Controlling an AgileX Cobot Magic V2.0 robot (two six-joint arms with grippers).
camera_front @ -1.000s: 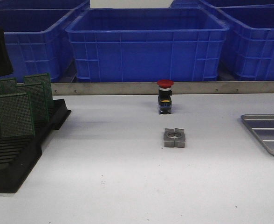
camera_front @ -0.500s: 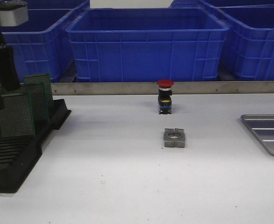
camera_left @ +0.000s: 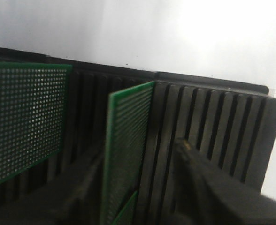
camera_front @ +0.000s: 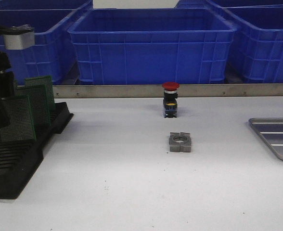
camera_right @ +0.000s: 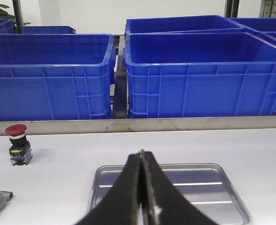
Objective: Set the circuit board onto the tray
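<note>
**Left fingers straddling a circuit board in the rack**

Starting with the big stuff: blue crates (camera_front: 151, 45) line up past the metal strip along the bench's (camera_front: 132, 192) far edge. The black slotted rack (camera_front: 16, 159) sits at the bench's left edge, with green circuit boards standing upright in its slots. The silver tray (camera_front: 278, 139) lies flat at the right edge, cut off by the frame, nothing on it.

The left arm is down over the rack's far end. In its wrist view the left gripper (camera_left: 138, 187) is about half open, one dark finger on each side of the circuit board (camera_left: 128, 145), which is seen nearly edge-on and still seated in its slot. Can't tell if the fingers (camera_left: 208, 187) actually touch it. A second board (camera_left: 23, 122) stands a few slots over.

The right gripper (camera_right: 141, 187) hangs above the tray's near rim, fingers pressed together on nothing.

Mid-bench there's a red-capped push button (camera_front: 170, 100) near the far edge, and a small grey metal clamp block (camera_front: 180, 142) just in front of it, apart.
</note>
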